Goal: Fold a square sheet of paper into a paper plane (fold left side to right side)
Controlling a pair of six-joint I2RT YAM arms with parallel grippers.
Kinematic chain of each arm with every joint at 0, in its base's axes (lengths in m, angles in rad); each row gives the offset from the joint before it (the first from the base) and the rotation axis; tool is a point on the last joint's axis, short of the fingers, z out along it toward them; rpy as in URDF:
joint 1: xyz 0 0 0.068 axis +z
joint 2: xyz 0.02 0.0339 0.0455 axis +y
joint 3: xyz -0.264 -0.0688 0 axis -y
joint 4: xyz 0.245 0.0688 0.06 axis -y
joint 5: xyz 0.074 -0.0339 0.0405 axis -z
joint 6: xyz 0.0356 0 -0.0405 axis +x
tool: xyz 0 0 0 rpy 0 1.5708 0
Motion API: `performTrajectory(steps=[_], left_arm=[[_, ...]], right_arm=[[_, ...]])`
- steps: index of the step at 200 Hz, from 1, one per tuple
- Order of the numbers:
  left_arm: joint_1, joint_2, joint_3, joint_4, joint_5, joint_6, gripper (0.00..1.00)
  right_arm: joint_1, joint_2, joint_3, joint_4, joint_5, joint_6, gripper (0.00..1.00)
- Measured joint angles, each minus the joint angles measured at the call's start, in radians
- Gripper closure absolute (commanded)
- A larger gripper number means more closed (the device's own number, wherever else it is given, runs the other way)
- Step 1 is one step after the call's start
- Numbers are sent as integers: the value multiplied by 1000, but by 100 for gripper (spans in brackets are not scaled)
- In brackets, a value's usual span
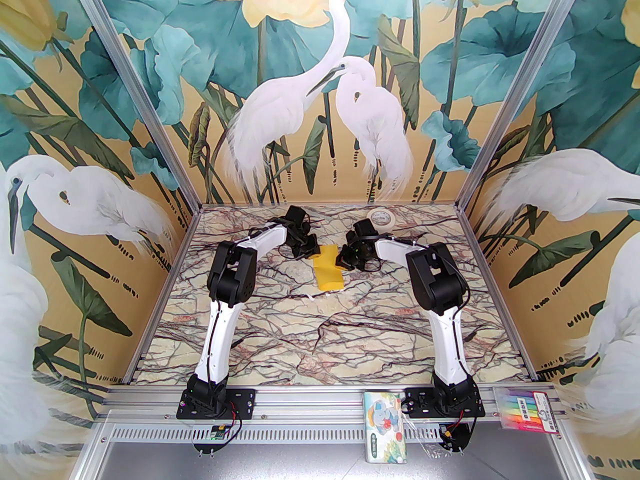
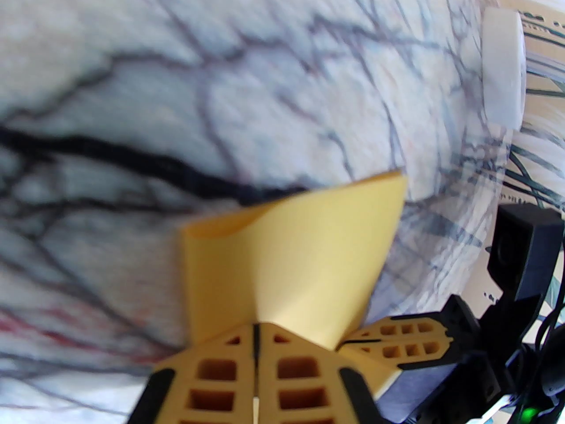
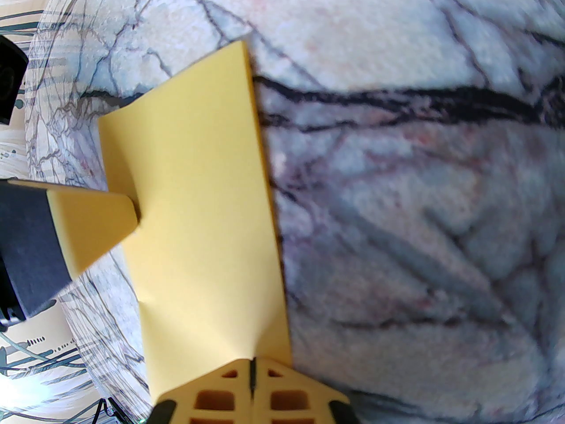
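Reaching over marble table (image 1: 320, 328), both arms meet mid-far. Left gripper (image 2: 255, 326), right gripper (image 3: 251, 364): each pinched tight on paper (image 1: 327, 273), one per side. Paper bright yellow, doubled into narrow strip (fold loose, bulging), low over table. Tape roll (image 1: 380, 215) at far edge, well apart.

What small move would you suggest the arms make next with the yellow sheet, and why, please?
Probably lower the left hand and right hand together until the yellow sheet lies flat on the table. Both are shut on its opposite long sides, and it is doubled over but bowed open, its fold not yet pressed flat.
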Motion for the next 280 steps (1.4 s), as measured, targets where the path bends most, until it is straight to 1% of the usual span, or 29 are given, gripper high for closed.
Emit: performTrajectory(steps=[47, 66, 94, 127, 149, 178, 198, 240, 280], left_arm=[[0, -3, -6, 4, -1, 8, 95], [0, -32, -45, 11, 0, 4, 94], [2, -142, -175, 43, 11, -29, 94], [-5, -299, -364, 150, 54, -103, 94], [-27, -346, -454, 214, 80, -149, 94], [-64, -352, -537, 268, 98, -195, 94], [-73, -352, -570, 290, 112, -213, 94], [-73, -352, -575, 301, 111, -221, 94], [-74, -344, -575, 281, 81, -187, 94]], right_arm=[[0, 0, 0, -2, 2, 0, 100], [0, 0, 1, -3, 2, -1, 100], [1, 0, 3, -6, 6, -2, 100], [4, 0, 6, -11, 14, -2, 100], [4, 0, 6, -11, 14, -3, 100], [4, 0, 6, -11, 14, -2, 100], [4, 0, 6, -11, 13, -2, 100], [4, 0, 6, -11, 13, -3, 100], [4, 0, 6, -11, 13, -3, 100]])
